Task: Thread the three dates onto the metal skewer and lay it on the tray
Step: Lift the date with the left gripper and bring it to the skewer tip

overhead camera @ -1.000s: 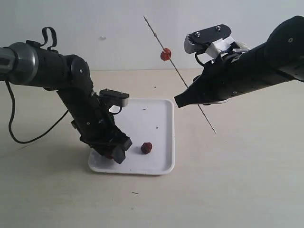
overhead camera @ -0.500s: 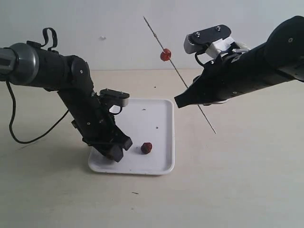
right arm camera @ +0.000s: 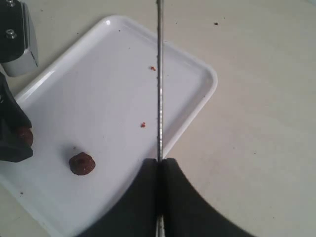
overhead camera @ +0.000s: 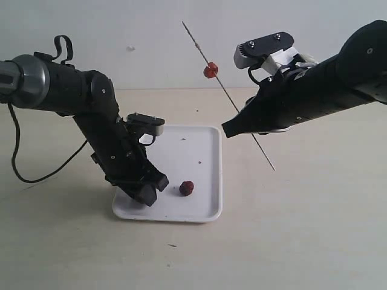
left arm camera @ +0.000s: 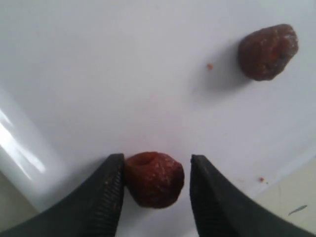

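So we're roughly a third of the way through this one. The right gripper (right arm camera: 159,165) has its jaws pinched tight on the metal skewer (overhead camera: 227,93), holding it up in the air at a slant above the table (overhead camera: 302,229), well clear of the tray (overhead camera: 202,140). One date (overhead camera: 210,70) sits threaded on the upper stretch of it. The other two dates are lying on the tray, not skewered yet. The left gripper (left arm camera: 155,163) is down by the tray's front left corner in the exterior view, with its jaws apart on either side of the second date (left arm camera: 154,178). One pad (left arm camera: 106,192) looks to be touching it and the other shows a sliver of gap, so we wouldn't call it a proper grip. The third date (overhead camera: 186,188) lies loose just beside, untouched. What's left, as we read it: pinch and lift this one, push it onto the skewer, do the same for the last one, then lay the loaded skewer down on the tray.
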### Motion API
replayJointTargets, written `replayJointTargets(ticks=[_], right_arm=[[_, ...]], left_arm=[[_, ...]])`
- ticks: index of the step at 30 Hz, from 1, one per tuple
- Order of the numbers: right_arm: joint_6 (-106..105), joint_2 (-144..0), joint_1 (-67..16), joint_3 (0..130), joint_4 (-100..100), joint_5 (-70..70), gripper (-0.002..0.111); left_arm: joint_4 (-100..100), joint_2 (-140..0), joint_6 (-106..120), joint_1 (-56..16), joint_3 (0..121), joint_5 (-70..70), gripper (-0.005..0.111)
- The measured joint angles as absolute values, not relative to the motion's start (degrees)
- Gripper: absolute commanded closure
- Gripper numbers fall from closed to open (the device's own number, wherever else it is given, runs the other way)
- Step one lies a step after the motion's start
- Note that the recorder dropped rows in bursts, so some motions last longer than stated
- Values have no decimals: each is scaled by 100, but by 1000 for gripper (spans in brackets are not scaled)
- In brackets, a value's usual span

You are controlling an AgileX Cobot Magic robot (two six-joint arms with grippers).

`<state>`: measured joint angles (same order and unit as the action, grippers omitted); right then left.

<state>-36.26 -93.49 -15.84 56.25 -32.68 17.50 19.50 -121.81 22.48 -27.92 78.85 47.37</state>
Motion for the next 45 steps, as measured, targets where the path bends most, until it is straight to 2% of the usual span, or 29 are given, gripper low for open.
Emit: replayJointTargets(ticks=[7,13,25,30,40,45], right_arm=[[-3626,-9349,-1584,5625,-3268,1753,108],[-3626,-9349,-1584,5625,-3268,1778,108],[-3626,-9349,-1584,5625,-3268,1897,108],[-3626,-9349,-1584,5625,-3268,2144,108],[-3626,-9349,-1584,5625,-3279,2851,108],[-3614,-9549,-1584,5625,-3383,3590,108]], left_arm=[[1950,-12181,2206,-2792,7885,4785,64],[1950,-12181,2206,-2792,7885,4858,79],[2257,-12154,2267,-2769,7876,4938,78],[3209,-11725,2701,-2306,7864,4903,78],[7377,-11607,4716,-1046,7864,4939,78],[8414,-11607,5244,-805,7864,4939,78]])
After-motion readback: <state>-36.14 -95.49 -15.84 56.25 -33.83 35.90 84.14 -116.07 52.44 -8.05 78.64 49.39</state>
